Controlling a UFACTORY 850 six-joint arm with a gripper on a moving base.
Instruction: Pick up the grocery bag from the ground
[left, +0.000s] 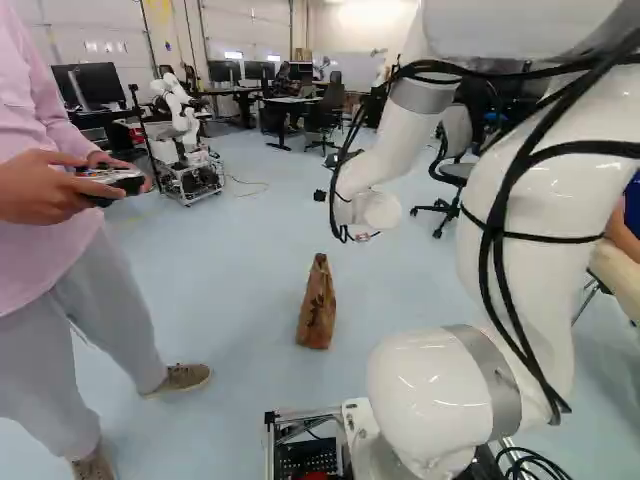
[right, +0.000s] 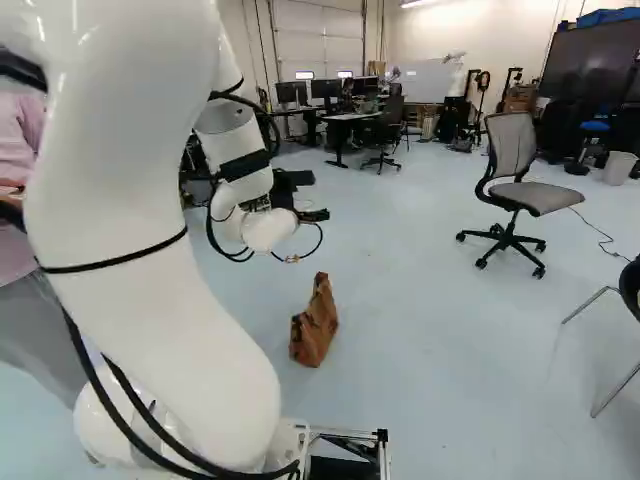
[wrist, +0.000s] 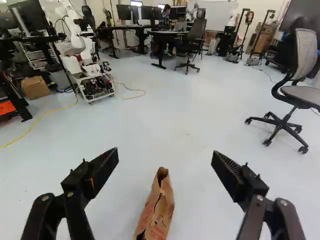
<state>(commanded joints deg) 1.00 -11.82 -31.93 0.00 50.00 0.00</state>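
One brown paper grocery bag (wrist: 157, 215), tall, narrow and crumpled, stands on the pale blue-grey floor (wrist: 150, 115), below my claw (wrist: 165, 155) and in line with the space between its fingers. The claw is released: its two black fingers are spread wide, with nothing between them, and the bag is untouched. I judge I'm at the approach, with the grasp and the lift both to come.

The bag rests on its base with its pinched top uppermost, so the thin upper edge is the part I can reach from above. The fingers stand apart to either side of that line, I take it, so the paper can pass between them without being knocked. My next move should be to lower and tilt the claw toward the top, centre it, then close gently.

The paper looks light and stiff; it may crease or tip if one finger brushes it first. I can't tell what's inside, so the weight is a guess. The grey mesh swivel chair (wrist: 300, 95) is well beyond the claw and shouldn't hinder the descent.
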